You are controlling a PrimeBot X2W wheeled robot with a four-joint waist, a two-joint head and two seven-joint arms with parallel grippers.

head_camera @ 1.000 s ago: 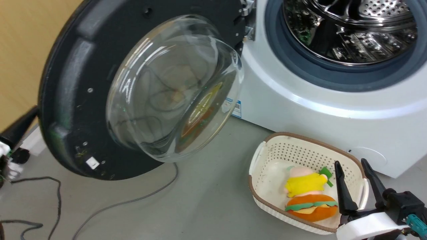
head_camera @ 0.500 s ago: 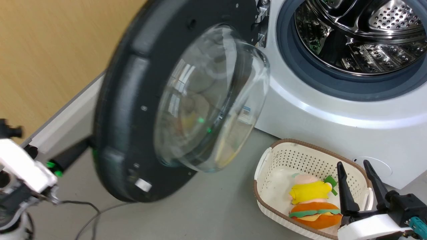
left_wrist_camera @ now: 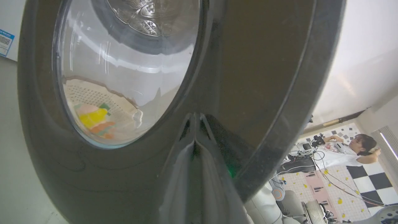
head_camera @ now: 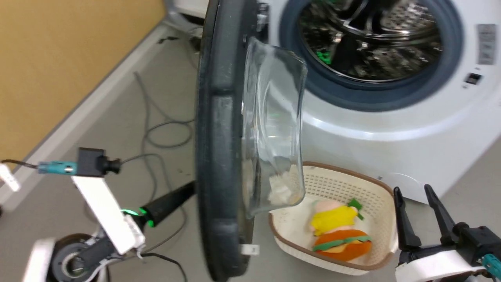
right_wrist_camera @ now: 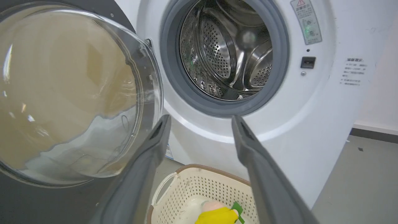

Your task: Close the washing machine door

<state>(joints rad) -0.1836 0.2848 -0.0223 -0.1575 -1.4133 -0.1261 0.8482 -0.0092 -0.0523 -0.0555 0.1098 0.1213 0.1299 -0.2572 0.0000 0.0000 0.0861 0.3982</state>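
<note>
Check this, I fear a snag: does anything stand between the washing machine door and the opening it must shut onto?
Nothing shows at the opening itself. The cream basket sits on the floor below the door's swing; whether the rim clears it, I cannot tell.

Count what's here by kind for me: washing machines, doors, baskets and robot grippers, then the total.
washing machine: 1
door: 1
basket: 1
grippers: 2 (left gripper, right gripper)
Total: 5
</note>
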